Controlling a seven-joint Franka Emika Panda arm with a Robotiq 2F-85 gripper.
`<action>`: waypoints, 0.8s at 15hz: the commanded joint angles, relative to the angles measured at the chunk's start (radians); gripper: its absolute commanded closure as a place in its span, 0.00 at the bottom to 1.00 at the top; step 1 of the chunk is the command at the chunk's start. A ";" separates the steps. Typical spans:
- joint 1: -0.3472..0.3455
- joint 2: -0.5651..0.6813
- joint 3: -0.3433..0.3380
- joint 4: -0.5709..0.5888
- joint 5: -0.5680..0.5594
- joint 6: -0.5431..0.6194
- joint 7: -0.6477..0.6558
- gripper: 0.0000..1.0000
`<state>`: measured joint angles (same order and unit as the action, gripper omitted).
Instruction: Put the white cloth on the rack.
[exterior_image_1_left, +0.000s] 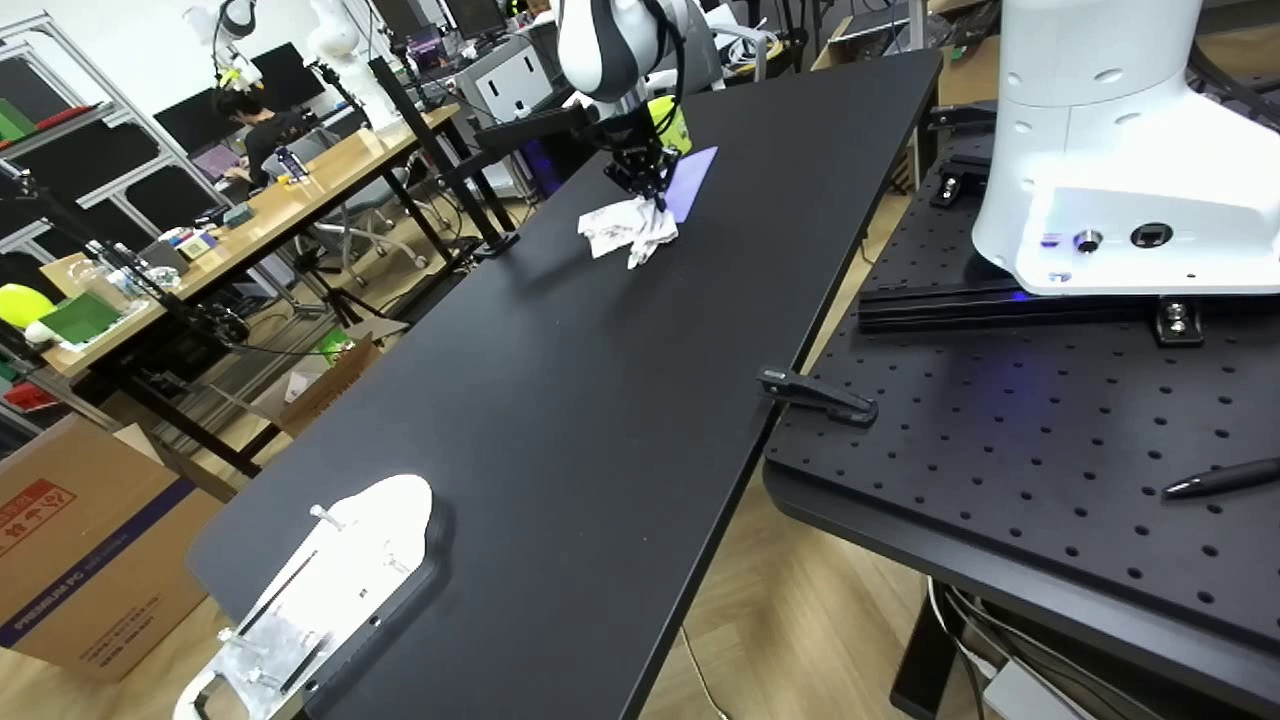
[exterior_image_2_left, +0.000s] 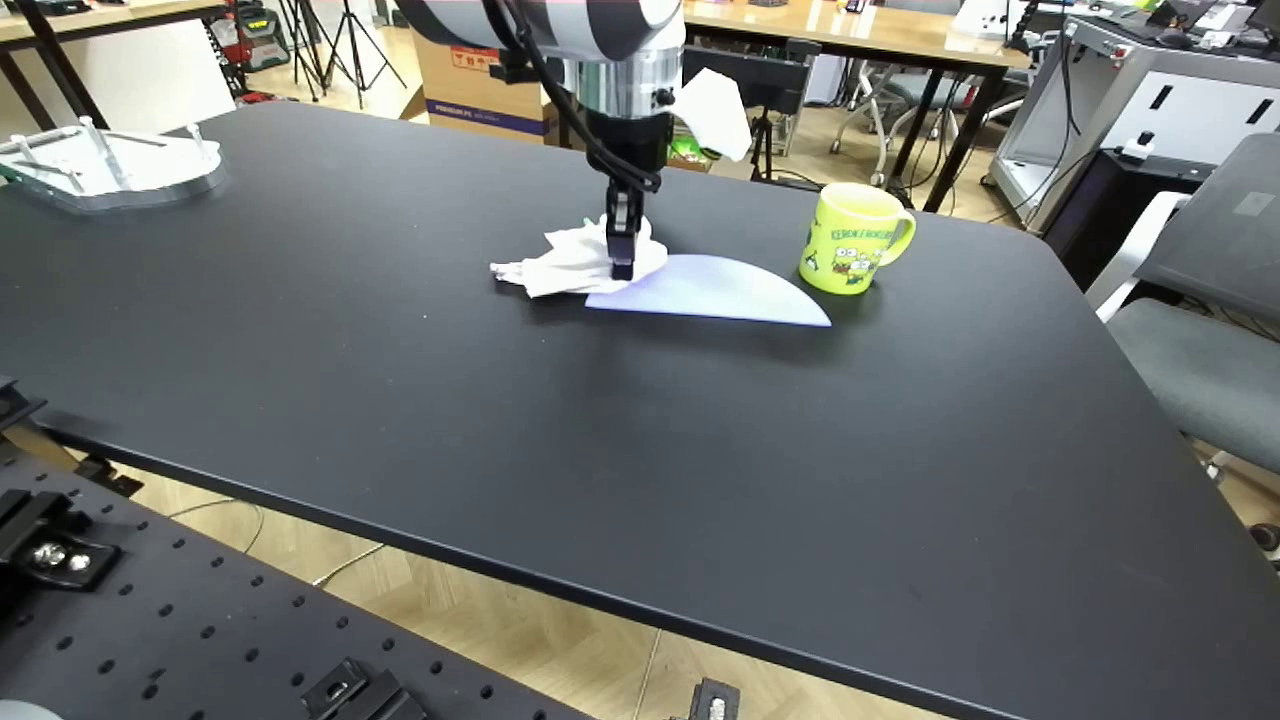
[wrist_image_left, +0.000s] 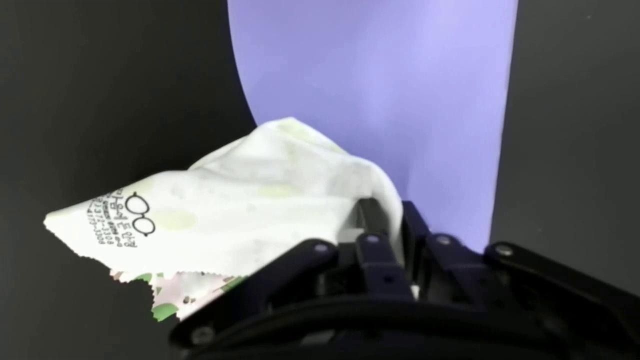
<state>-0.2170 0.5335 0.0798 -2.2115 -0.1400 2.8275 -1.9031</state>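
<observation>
Pinching cloth (wrist_image_left: 240, 205), claw (wrist_image_left: 392, 215) at sheet (wrist_image_left: 375, 85) edge, roomy tabletop (exterior_image_2_left: 640, 430) alongside.

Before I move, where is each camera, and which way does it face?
Exterior view: perforated bench side, looking across the table; arm and gripper.
Exterior view: rack end, tilted, looking lengthwise; arm, gripper, a robot base.
Wrist view: above the white cloth, facing down; gripper fingers at bottom.
Both exterior views share rack and mug; all three, cloth and purple sheet.

Soft shadow edges the white cloth (exterior_image_2_left: 572, 262); the wrist view blurs the hand (wrist_image_left: 391, 220).
</observation>
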 joint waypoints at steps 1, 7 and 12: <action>-0.017 -0.007 0.012 0.006 -0.002 0.003 -0.006 1.00; 0.024 -0.177 -0.041 -0.024 0.046 -0.174 0.154 0.99; 0.095 -0.376 -0.097 0.030 0.005 -0.465 0.383 0.99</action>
<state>-0.1717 0.2782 0.0143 -2.2041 -0.1026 2.5113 -1.6639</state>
